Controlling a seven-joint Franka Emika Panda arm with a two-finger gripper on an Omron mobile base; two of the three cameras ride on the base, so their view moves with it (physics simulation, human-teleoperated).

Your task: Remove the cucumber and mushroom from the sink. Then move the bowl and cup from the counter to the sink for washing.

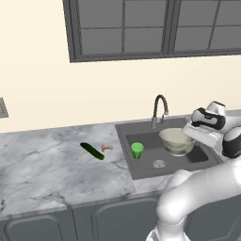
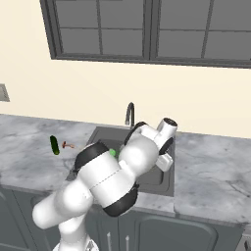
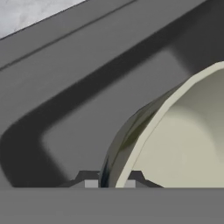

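Tool (image 3: 110, 183): pinched nearly shut on the rim of the wide, pale beige translucent bowl (image 1: 177, 140), held over the dark grey recessed sink (image 1: 123, 146), right half. Lower it level; you release only once it rests on the basin floor.

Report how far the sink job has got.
Done: cucumber and mushroom lie on the counter; the cup stands in the sink. In hand: the end effector grips the bowl rim over the basin. Left: release it.
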